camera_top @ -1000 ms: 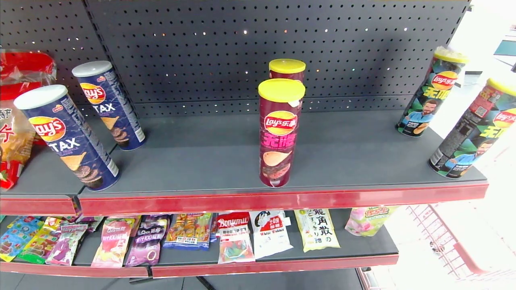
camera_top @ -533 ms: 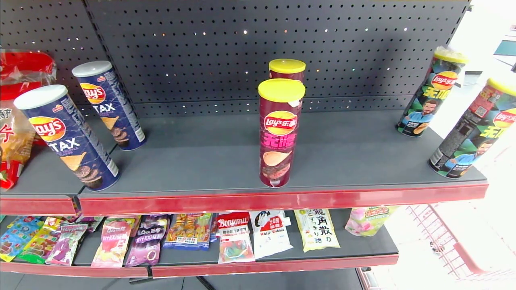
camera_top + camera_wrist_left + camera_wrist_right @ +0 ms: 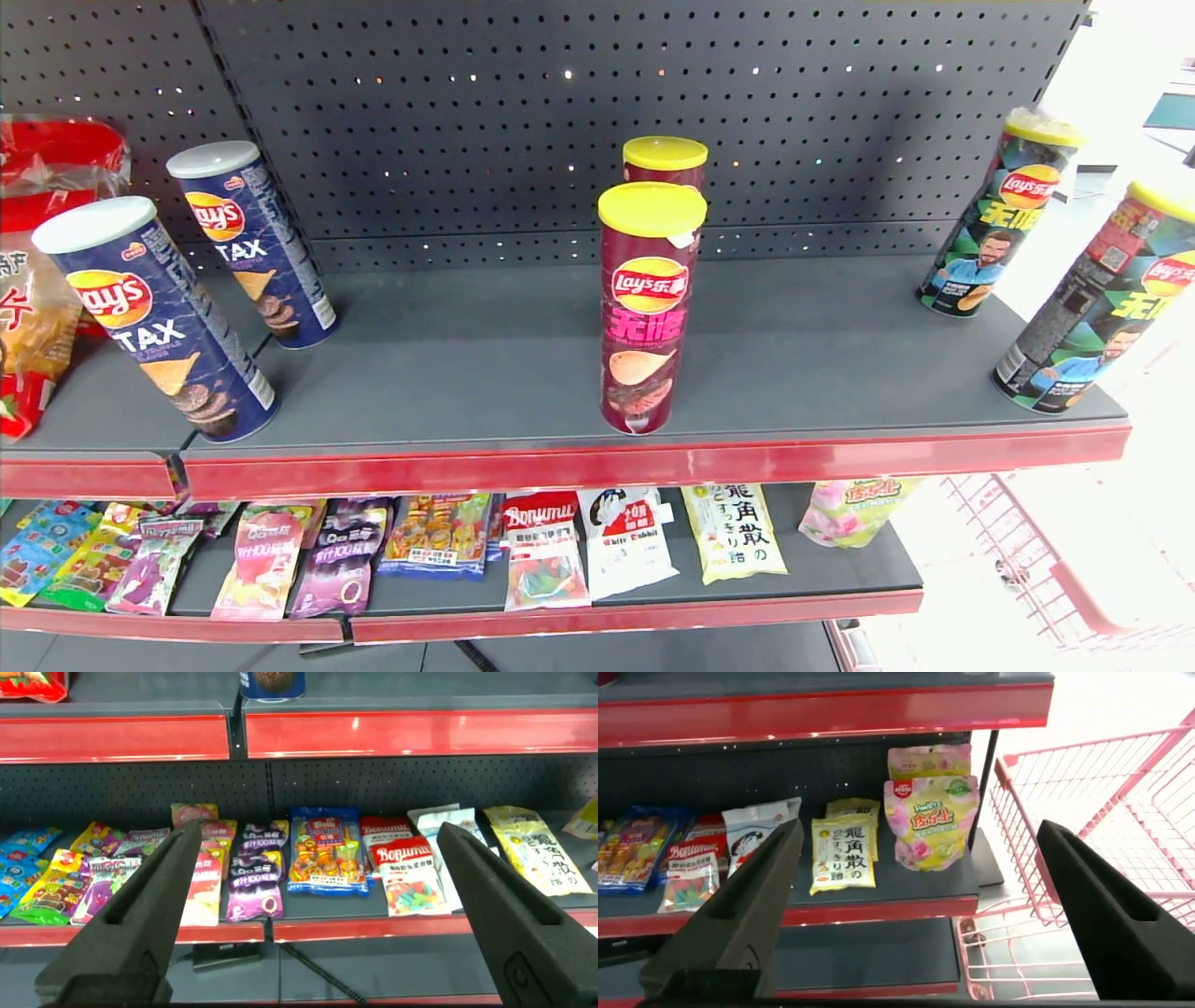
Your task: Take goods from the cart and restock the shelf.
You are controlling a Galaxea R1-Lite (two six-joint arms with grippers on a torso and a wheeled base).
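**Cart** [image 3: 1036, 560]: a pink wire basket at the lower right corner of the head view, below and beside the right end of the shelving, cut off by the frame edge. In the right wrist view the cart [image 3: 1102, 812] stands just beside the end of the lower shelf. No goods can be made out in the part shown, and its floor is hidden.

**Upper shelf** [image 3: 467, 364]: across the middle of the head view. Bare deck lies between blue cans [image 3: 154, 317] at left, maroon cans [image 3: 647, 308] at centre and green-black cans [image 3: 1088, 299] at right. The lower shelf [image 3: 859, 571] carries a row of pouches [image 3: 448, 546].

**Left gripper** [image 3: 320, 829]: fingers spread wide with nothing between them, facing the pouches.

**Right gripper** [image 3: 920, 826]: fingers likewise spread and holding nothing, facing the shelf end and the cart.

**Risks, as judged:**
- No item is in hand, so the job appears to be at its start.
- The nearer green-black can stands at the front right corner of the upper shelf, on the cart's side. An arm rising from the cart could strike it and tip it over the lip.
- The front maroon can stands close to the red lip and shares that hazard.

**Obscured:**
- The rear maroon can is largely hidden behind the front one.
- The bags [image 3: 37, 280] at far left are cut off by the frame.
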